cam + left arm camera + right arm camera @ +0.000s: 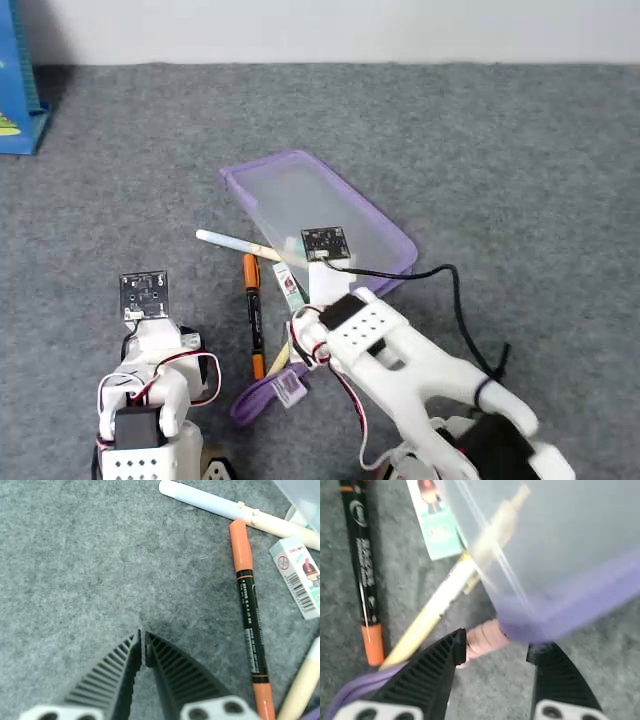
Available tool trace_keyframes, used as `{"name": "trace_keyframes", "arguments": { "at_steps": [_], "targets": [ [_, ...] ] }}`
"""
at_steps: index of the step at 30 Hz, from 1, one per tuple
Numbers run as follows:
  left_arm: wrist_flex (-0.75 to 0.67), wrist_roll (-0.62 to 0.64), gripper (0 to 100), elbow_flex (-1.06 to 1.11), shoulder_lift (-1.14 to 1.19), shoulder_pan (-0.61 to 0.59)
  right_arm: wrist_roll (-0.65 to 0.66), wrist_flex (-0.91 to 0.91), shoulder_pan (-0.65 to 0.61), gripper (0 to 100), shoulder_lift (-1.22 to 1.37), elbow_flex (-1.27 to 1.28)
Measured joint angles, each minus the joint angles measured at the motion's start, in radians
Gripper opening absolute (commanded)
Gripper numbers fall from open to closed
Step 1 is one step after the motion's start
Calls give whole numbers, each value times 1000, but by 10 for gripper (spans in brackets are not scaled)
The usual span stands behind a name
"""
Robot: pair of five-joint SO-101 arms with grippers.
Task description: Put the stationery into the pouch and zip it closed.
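One pouch (300,195), one orange marker (254,315), one eraser (290,285) and two pale pens (232,242) lie mid-table. The left gripper (143,639) has its fingers (120,665) closed and empty; the right gripper (500,642) gapes around the pouch's purple corner

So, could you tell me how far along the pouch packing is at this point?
Nothing looks finished: the orange marker, eraser and blue-capped pen lie on the carpet beside the pouch. In hand: the right pincer stands open around the pouch's purple corner, gripping nothing yet; the left pincer is shut over bare carpet. Left: loading every item, then zipping.
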Motion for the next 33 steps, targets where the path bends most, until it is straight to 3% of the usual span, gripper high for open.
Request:
{"name": "trace_keyframes", "arguments": {
  "at_steps": [7,12,14,20,33],
  "targets": [
    [0,0,15,0,0,0,-5,-32,0,181,68,-14],
    [0,0,15,0,0,0,-5,-17,3,2,68,-12],
    [0,0,15,0,0,0,-5,-12,6,36,68,-11],
    [0,0,15,0,0,0,0,69,3,8,69,-29],
    [0,0,15,0,0,0,305,344,3,8,-413,-55]
  ]
}}
